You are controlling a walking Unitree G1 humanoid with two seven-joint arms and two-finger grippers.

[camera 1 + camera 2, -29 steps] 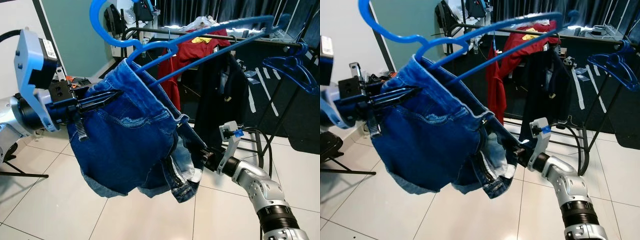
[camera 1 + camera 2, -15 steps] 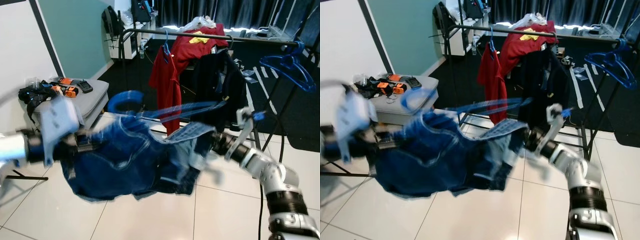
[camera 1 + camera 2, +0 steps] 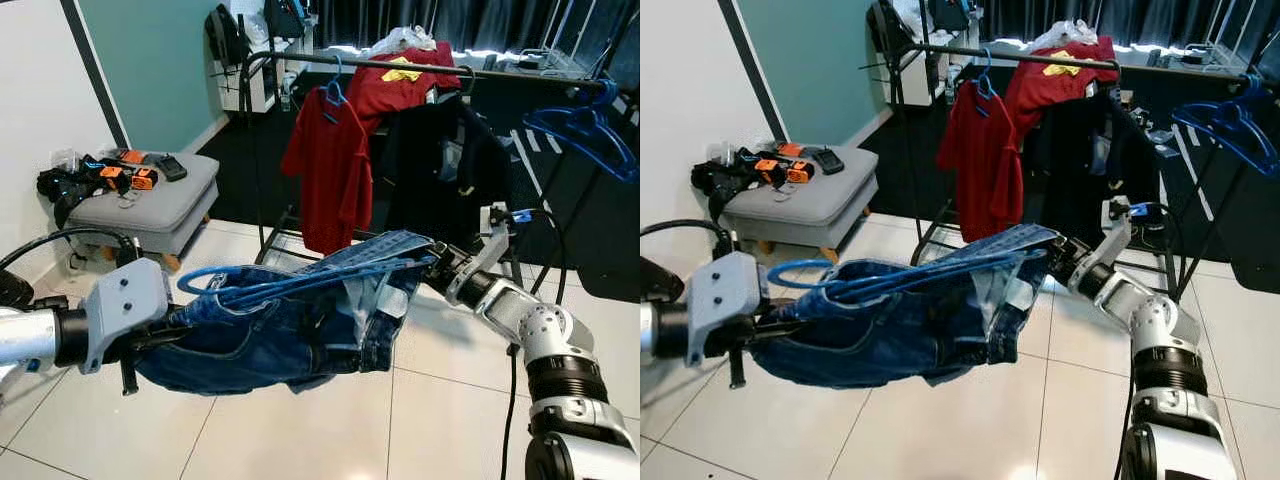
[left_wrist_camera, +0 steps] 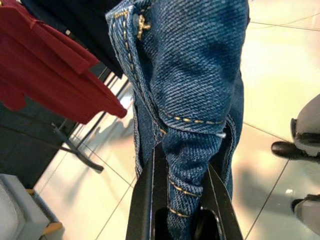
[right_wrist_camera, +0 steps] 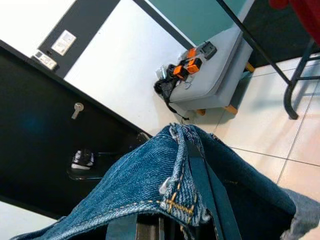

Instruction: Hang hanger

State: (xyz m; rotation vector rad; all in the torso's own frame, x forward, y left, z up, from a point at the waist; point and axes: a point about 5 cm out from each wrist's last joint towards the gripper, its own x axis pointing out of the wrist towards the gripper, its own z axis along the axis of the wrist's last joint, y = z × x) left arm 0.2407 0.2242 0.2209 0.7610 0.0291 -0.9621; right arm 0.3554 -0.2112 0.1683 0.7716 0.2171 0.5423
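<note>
A blue plastic hanger (image 3: 300,283) carries denim shorts (image 3: 280,335) and lies almost level between my two arms, low over the tiled floor. My left gripper (image 3: 168,326) is shut on the shorts at the hook end; the left wrist view has its black fingers (image 4: 150,195) clamped on a denim fold. My right gripper (image 3: 434,266) is shut on the waistband at the other end, where the hanger's bar (image 5: 200,175) runs along the denim. The black clothes rail (image 3: 520,73) stands behind, well above the hanger.
Red shirts (image 3: 325,165) and dark garments (image 3: 435,170) hang on the rail. Another blue hanger (image 3: 580,135) hangs at the right. A grey ottoman (image 3: 150,200) with tools sits at the left. A black cable (image 3: 535,300) loops by my right arm.
The hanger and shorts have swung down from a steep, high tilt to a low, nearly level position. Both grippers kept their hold. The camera view has hardly shifted.
</note>
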